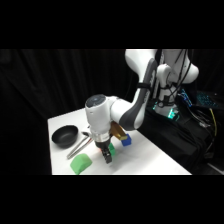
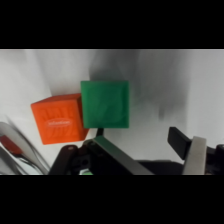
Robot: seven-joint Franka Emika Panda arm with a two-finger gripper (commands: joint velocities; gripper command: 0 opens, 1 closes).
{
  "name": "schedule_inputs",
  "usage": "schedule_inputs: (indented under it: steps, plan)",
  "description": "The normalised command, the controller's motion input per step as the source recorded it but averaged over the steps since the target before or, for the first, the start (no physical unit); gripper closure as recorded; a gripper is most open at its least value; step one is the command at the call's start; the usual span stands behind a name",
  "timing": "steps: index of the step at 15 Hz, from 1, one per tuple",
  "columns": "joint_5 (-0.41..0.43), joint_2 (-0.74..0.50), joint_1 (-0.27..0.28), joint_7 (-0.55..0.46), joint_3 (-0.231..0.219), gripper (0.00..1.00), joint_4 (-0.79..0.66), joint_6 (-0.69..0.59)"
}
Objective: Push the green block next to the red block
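- Gripper (image 1: 108,159) hangs low at the table's (image 1: 150,160) near edge; its fingers are parted.
- Green block (image 2: 105,104) already touches the red block (image 2: 58,118), on its right.
- Best practice now: lift straight up without nudging either.

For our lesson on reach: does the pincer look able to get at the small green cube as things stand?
Probably yes. The pincer hangs right beside the small green cube, with nothing between them. The small orange-red cube sits against its left side, out of the way.
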Motion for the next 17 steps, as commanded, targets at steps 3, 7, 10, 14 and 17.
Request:
schedule_inputs:
  steps: [3, 7, 10, 14, 17]
  plan:
    - [0.182, -0.24, -0.128, -0.26, 0.071, 0.00, -0.12, -0.04]
    - [0.186, -0.38, -0.141, -0.30, 0.104, 0.00, -0.04, -0.27]
    - [0.182, -0.48, -0.193, -0.39, 0.097, 0.00, 0.12, -0.69]
    - [0.106, -0.27, -0.132, -0.27, 0.006, 0.00, 0.35, -0.77]
    - [0.028, -0.02, -0.017, -0.03, -0.023, 0.00, 0.42, -0.60]
